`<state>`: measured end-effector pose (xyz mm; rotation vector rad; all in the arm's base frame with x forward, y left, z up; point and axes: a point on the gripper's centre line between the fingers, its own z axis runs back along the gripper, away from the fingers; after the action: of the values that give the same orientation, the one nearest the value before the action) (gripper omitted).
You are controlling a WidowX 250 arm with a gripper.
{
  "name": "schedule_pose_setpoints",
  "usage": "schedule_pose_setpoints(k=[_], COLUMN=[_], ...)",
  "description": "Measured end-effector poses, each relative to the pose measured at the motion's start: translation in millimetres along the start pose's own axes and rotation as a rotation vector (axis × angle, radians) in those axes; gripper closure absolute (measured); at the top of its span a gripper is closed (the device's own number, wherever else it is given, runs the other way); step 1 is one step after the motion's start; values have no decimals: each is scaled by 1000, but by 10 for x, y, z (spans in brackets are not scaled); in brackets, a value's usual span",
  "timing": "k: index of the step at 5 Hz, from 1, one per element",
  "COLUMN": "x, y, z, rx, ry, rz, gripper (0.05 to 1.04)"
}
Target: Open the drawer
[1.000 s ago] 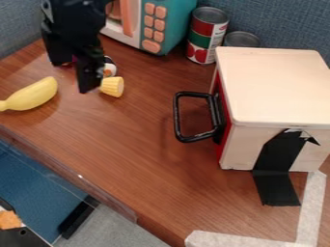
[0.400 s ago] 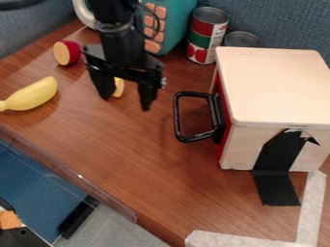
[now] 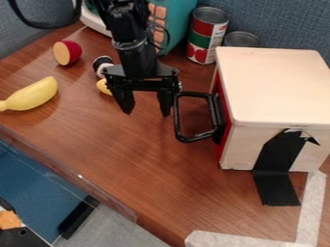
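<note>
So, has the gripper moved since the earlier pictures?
Yes, the gripper has moved rightward in the view, toward the handle: the wide gap seen between them at first is now almost gone.

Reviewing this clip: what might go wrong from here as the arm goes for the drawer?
The open hand has one finger right beside the handle, so it may bump the bar instead of gripping it. The box has black tape running down to the table; if that gives, a pull might drag the whole box.
</note>
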<state>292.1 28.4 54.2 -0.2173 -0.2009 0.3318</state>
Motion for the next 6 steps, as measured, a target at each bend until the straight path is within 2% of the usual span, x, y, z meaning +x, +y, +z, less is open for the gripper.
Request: schedule_pose_setpoints(k=[2,3,4,5,6], x=[100,81,43,-27,-38], y=[-122,-273,-363,-381,-356], z=[-79,-92,-127,-272,-395], rx=[-77,-119,-119,-101,-79], ry=[-10,-5,-4,15,22], rz=[64,58,55,59,66], gripper=[83,83,83,83,136])
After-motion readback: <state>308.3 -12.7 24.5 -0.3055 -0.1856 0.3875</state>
